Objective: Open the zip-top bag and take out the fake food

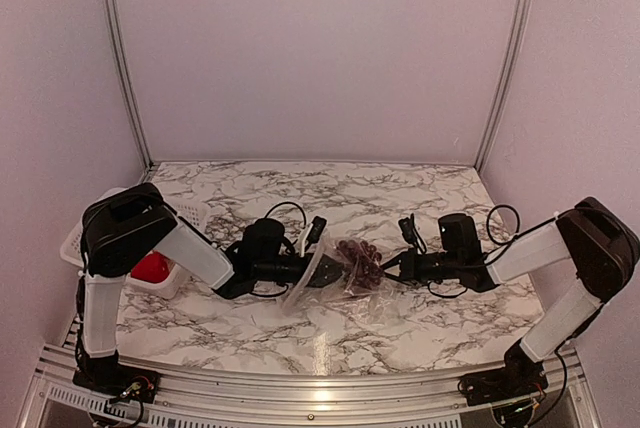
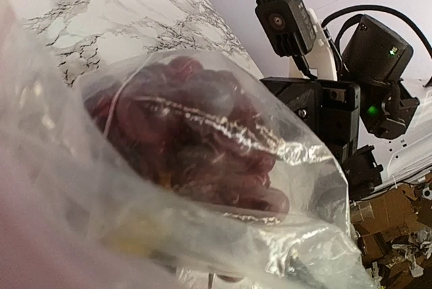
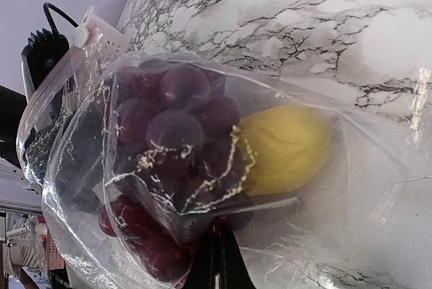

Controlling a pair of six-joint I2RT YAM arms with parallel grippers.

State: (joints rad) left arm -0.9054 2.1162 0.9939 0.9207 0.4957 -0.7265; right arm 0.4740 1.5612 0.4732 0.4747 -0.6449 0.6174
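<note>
You cannot tell whether the left gripper (image 1: 323, 269) is clamped on the zip-top bag (image 1: 366, 298), so pulling apart could slip free or spill the grape bunch (image 1: 358, 260).

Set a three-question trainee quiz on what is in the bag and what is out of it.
1. True or false: the grape bunch lies outside the zip-top bag.
2. Which colour piece lies beside the grapes inside the bag? A green, B yellow, C blue.
3. Fill in: the red piece sits in the white ___.
Key: 1 false; 2 B, the yellow piece; 3 basket.
</note>
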